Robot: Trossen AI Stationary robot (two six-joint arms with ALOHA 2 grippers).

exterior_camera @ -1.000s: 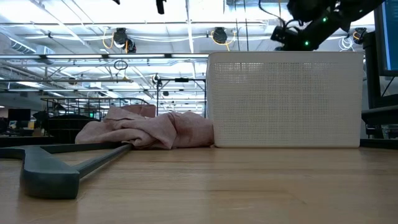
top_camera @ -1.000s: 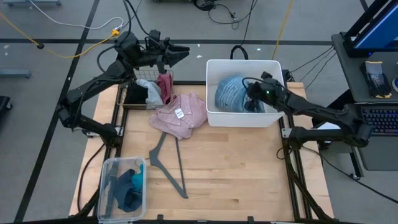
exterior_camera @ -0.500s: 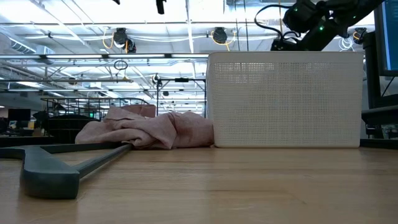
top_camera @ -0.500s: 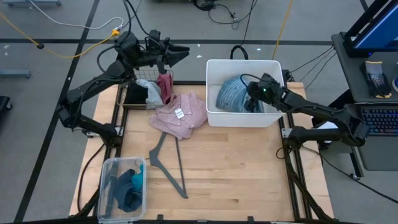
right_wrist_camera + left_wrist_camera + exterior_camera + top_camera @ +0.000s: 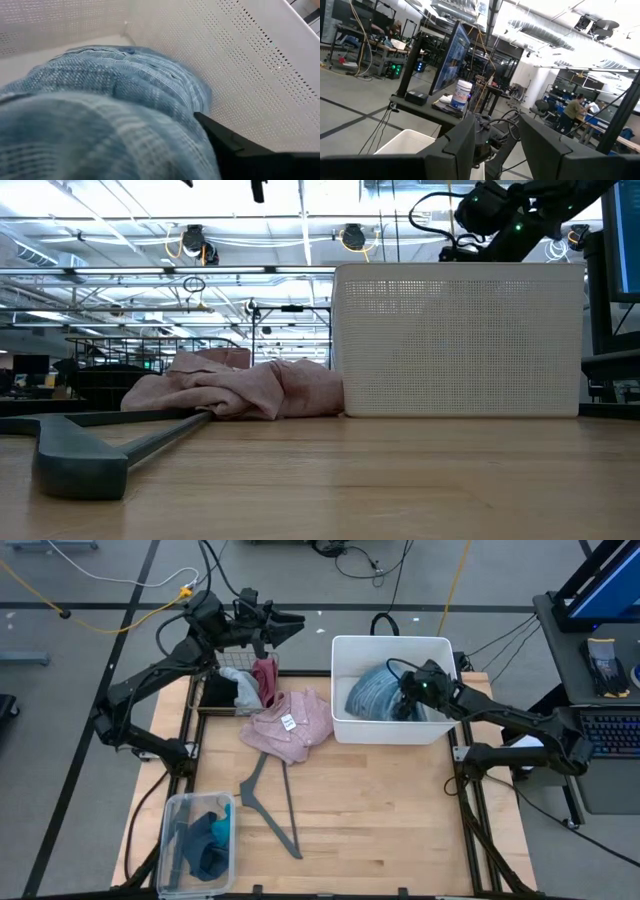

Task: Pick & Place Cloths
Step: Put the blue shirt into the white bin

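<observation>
the right gripper (image 5: pixel 408 700) sits in the white bin (image 5: pixel 345 730) against the blue striped cloth (image 5: pixel 372 690); whether it grips, i cannot tell. best to release fully, then rise straight, snagging nothing.

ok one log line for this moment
stage: drop | right hand: in white bin, at blue cloth | left hand: idle above basket

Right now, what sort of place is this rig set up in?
Most likely an open robotics lab or workshop: exposed ceiling ducts, workbenches with a monitor and cables, a person seated at a far desk, and a wooden table on a taped grey floor.
</observation>
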